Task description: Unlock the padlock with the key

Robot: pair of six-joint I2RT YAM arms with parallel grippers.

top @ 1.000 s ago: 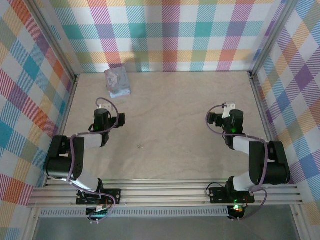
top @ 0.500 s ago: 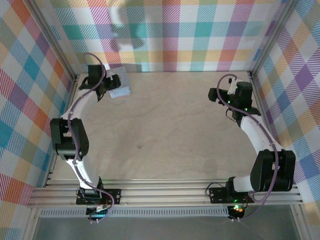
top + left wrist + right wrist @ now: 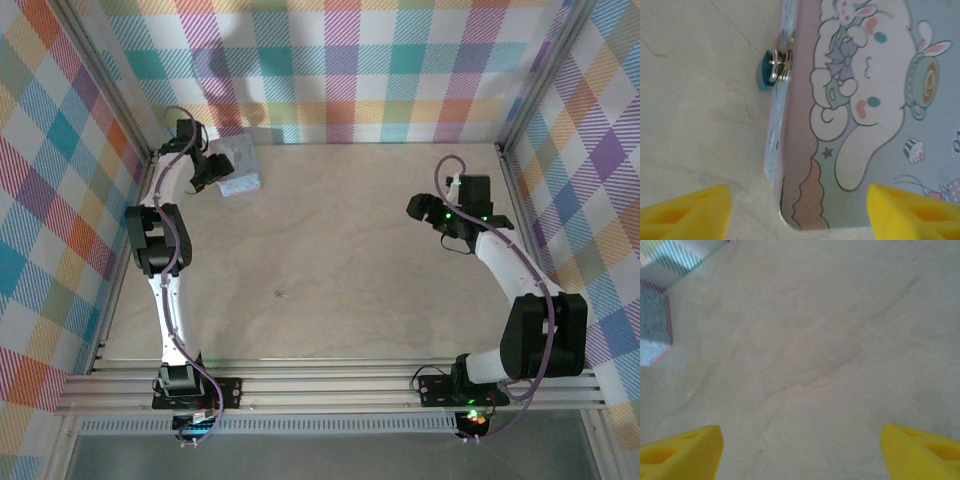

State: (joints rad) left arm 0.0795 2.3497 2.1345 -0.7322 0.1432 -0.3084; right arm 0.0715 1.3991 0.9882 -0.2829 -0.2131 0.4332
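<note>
Early stage | padlock (image 3: pixel 765 74) hangs at edge of tin box (image 3: pixel 865 130) | left gripper (image 3: pixel 800 212) open over box | right gripper (image 3: pixel 800 450) open, empty | unlocking all ahead

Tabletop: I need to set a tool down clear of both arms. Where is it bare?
Bare: the wide middle of the table between the left arm and right arm, bar one tiny speck. Crowded: the far-left corner, with the tin box and its padlock.

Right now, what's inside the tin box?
That cannot be seen: the tin box is shut, and its picture lid covers the inside. Outside, the small dark padlock sits on a silver ring at the box's side edge.
</note>
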